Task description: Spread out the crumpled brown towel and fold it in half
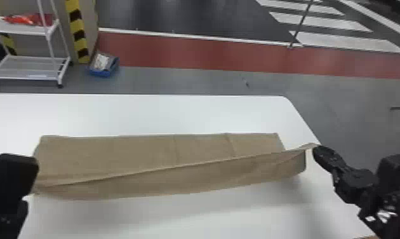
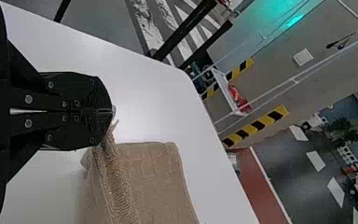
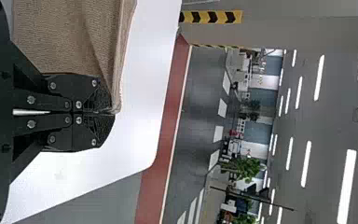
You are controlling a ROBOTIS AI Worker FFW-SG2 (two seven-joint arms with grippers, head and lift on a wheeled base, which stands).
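Head view: brown towel (image 1: 139, 152) spans left hand (image 1: 23, 181) to right hand (image 1: 317, 149), both pinching it.

My left gripper (image 1: 15, 174) and my right gripper (image 1: 319, 152) were black. Plain brown colored the towel (image 1: 113, 155) between them, and white the table (image 1: 161, 114) beneath. Beyond my left gripper, diagonal stripes alternated yellow and black on the column (image 1: 76, 23); beyond both grippers, a floor band (image 1: 190, 52) was dull red.
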